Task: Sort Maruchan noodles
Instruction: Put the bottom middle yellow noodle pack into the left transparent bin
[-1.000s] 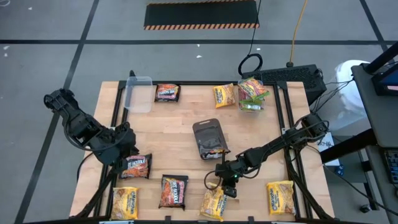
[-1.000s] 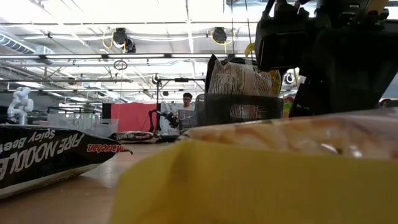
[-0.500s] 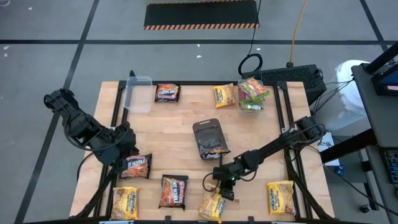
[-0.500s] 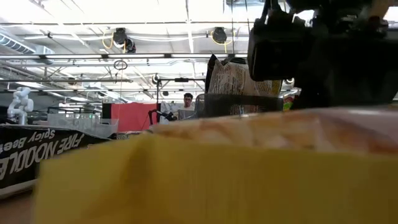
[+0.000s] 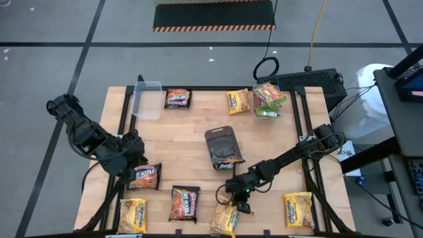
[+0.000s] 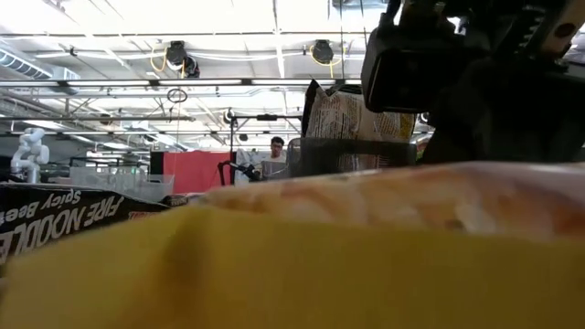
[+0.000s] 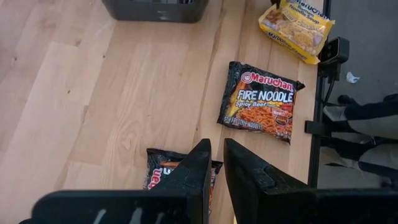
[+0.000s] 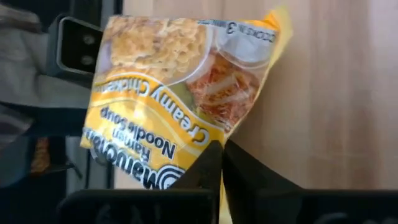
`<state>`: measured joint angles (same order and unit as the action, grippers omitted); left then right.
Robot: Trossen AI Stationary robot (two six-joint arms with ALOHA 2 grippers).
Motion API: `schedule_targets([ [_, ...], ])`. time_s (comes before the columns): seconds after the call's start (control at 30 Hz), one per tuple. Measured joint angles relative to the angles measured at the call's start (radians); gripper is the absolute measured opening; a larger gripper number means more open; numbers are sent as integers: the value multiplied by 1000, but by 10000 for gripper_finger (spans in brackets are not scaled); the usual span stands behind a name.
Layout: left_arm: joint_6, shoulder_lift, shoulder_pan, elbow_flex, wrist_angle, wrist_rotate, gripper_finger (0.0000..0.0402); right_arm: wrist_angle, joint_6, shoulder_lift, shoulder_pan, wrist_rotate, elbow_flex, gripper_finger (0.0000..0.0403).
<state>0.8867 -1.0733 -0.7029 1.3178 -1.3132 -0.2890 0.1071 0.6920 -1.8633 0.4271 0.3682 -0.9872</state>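
The right gripper (image 5: 239, 207) is pinched on the edge of a yellow packet (image 8: 168, 99) at the table's near edge. Farther off stands the grey tray (image 5: 223, 148). The left gripper (image 7: 214, 163), fingers narrowly apart, hovers above a dark packet (image 7: 163, 174).

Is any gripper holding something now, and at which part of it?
The right gripper pinches the yellow flat plastic ramen packet at its edge. The left gripper holds nothing.
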Motion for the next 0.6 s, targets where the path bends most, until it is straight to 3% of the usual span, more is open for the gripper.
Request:
schedule_targets([
  [0.23, 0, 0, 0, 0, 0, 0, 49, 81, 2, 63, 0, 21, 0, 1],
  [0.6, 2, 0, 0, 0, 1, 0, 49, 91, -96, 246, 1, -193, 0, 0],
])
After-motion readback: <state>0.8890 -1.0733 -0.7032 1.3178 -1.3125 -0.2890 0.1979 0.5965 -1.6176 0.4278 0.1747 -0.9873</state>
